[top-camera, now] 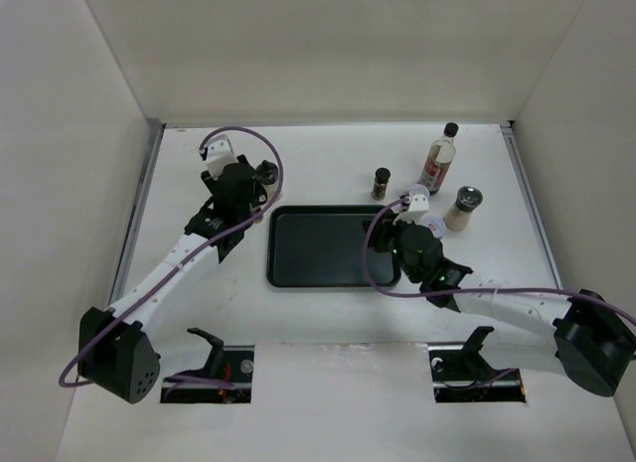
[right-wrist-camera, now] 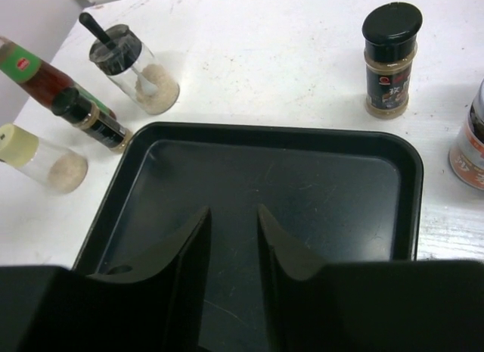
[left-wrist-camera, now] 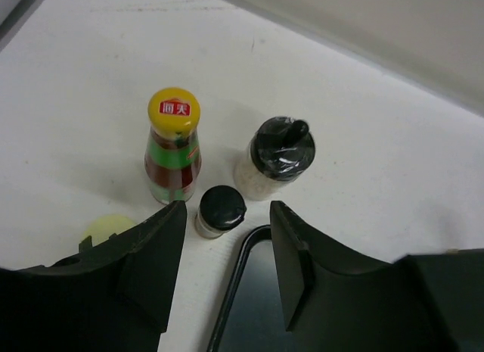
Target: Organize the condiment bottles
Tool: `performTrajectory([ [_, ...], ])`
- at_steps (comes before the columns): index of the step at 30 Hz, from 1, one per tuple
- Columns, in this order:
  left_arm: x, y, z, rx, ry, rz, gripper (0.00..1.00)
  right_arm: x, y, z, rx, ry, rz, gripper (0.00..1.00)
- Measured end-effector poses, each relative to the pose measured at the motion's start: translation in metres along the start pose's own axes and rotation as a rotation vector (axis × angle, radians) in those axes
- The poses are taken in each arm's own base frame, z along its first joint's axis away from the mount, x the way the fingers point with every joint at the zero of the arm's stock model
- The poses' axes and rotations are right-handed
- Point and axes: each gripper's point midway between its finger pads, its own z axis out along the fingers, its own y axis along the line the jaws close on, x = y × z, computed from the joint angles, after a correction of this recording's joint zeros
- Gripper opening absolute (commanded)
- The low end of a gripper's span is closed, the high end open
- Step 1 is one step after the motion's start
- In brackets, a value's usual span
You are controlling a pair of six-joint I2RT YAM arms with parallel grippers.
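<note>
No bottle is found in the tray [right-wrist-camera: 302, 193], which lies empty ahead of the right fingers [right-wrist-camera: 185, 261] (narrowly parted, nothing held). The left fingers [left-wrist-camera: 155, 265] are parted and empty; a small black-capped jar [left-wrist-camera: 220, 210] stands just beyond their gap. Sorting is judged barely begun.

The tray [top-camera: 328, 245] lies mid-table [top-camera: 328, 154]. At its far left corner stands a small jar [left-wrist-camera: 221, 210], with a sauce bottle [left-wrist-camera: 173, 147] and a shaker jar [left-wrist-camera: 276, 157] behind it. Behind the far right edge stand a spice jar [top-camera: 382, 183], a tall bottle [top-camera: 440, 157] and a short jar [top-camera: 463, 208].
</note>
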Motion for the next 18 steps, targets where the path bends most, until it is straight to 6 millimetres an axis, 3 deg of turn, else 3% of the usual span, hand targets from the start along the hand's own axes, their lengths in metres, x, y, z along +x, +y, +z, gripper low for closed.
performTrajectory([
  [7, 0.049, 0.004, 0.025, -0.040, 0.090, 0.081, 0.56, 0.010, -0.004, 0.004, 0.013, 0.026, -0.015, 0.47],
  [18, 0.081, 0.012, 0.053, -0.080, 0.128, 0.116, 0.56, 0.018, -0.004, 0.004, 0.008, 0.054, -0.024, 0.50],
])
